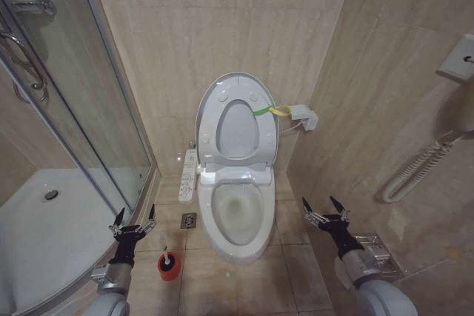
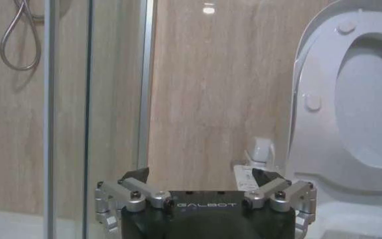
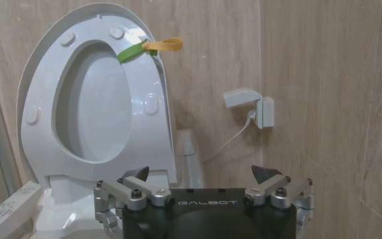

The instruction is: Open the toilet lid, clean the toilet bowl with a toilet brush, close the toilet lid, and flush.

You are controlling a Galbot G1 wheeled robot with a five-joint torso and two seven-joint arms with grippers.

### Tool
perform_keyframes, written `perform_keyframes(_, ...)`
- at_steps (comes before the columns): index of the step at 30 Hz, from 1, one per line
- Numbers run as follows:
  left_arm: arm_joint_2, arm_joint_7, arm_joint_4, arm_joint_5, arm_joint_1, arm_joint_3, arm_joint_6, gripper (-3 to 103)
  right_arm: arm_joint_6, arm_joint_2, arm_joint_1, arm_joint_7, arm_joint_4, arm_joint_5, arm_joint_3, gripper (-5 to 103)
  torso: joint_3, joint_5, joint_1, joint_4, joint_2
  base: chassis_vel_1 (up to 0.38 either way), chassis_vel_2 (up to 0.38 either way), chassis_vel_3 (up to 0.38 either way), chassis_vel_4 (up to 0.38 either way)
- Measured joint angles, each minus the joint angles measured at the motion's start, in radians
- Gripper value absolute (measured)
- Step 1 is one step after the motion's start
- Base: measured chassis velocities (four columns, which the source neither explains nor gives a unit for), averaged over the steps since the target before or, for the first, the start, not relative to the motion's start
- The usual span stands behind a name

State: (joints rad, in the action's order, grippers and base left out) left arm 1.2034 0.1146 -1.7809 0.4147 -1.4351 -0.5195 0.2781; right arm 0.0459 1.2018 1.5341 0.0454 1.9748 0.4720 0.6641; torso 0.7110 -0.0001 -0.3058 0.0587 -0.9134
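Observation:
The toilet lid (image 1: pixel 237 129) (image 3: pixel 93 112) stands upright against the back wall, the white seat ring raised with it, and a green-yellow band (image 1: pixel 269 110) (image 3: pixel 148 47) hangs at its upper edge. Below it the toilet bowl (image 1: pixel 261 216) lies uncovered. On the floor left of the bowl, the toilet brush (image 1: pixel 169 265) sits in its red holder cup. My left gripper (image 1: pixel 133 219) (image 2: pixel 201 175) hovers open just above and left of the brush. To the right of the bowl my right gripper (image 1: pixel 326 208) (image 3: pixel 203 172) is open too, holding nothing.
A glass shower enclosure (image 1: pixel 89 109) with a curved white tray (image 1: pixel 44 234) fills the left side. A white button panel (image 1: pixel 189 175) and a floor drain (image 1: pixel 188 220) lie between shower and toilet. A wall socket (image 1: pixel 304 117), a grey hose (image 1: pixel 415 168) and a metal rack (image 1: pixel 375 251) are at the right.

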Motion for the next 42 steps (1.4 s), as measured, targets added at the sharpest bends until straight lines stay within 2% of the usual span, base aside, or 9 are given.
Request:
perform_keyframes(4, 0.003, 0.032, -0.071, -0.01, -0.027, 0.001, -0.039, 100, 0.0, 0.0, 0.0, 0.0, 0.0, 0.0, 0.0, 100, 0.0, 0.0001, 0.0, 0.0, 0.0, 0.0, 0.0, 0.0, 0.0)
perform_keyframes(14, 0.02, 0.047, -0.145, -0.019, -0.095, -0.009, -0.043, 100, 0.0, 0.0, 0.0, 0.0, 0.0, 0.0, 0.0, 100, 0.0, 0.0001, 0.0, -0.0002, 0.0, 0.0, 0.0, 0.0, 0.0)
perform_keyframes(18, 0.049, 0.073, -0.188, -0.033, -0.107, 0.004, -0.057, 100, 0.0, 0.0, 0.0, 0.0, 0.0, 0.0, 0.0, 100, 0.0, 0.0001, 0.0, 0.0001, 0.0, 0.0, 0.0, 0.0, 0.0)
perform_keyframes(27, 0.068, 0.143, -0.233, -0.058, -0.149, 0.008, -0.11, 100, 0.0, 0.0, 0.0, 0.0, 0.0, 0.0, 0.0, 100, 0.0, 0.0002, 0.0, -0.0001, 0.0, 0.0, 0.0, 0.0, 0.0)
perform_keyframes(34, 0.067, 0.155, -0.254, -0.078, -0.176, 0.013, -0.148, 100, 0.0, 0.0, 0.0, 0.0, 0.0, 0.0, 0.0, 100, 0.0, 0.0002, 0.0, -0.0001, 0.0, 0.0, 0.0, 0.0, 0.0)
perform_keyframes(36, 0.065, 0.167, -0.269, -0.084, -0.188, 0.016, -0.179, 100, 0.0, 0.0, 0.0, 0.0, 0.0, 0.0, 0.0, 100, 0.0, 0.0001, 0.0, -0.0001, 0.0, 0.0, 0.0, 0.0, 0.0)
perform_keyframes(42, 0.049, 0.178, -0.274, -0.084, -0.197, 0.006, -0.194, 100, 0.0, 0.0, 0.0, 0.0, 0.0, 0.0, 0.0, 100, 0.0, 0.0, 0.0, 0.0, 0.0, 0.0, 0.0, 0.0, 0.0)
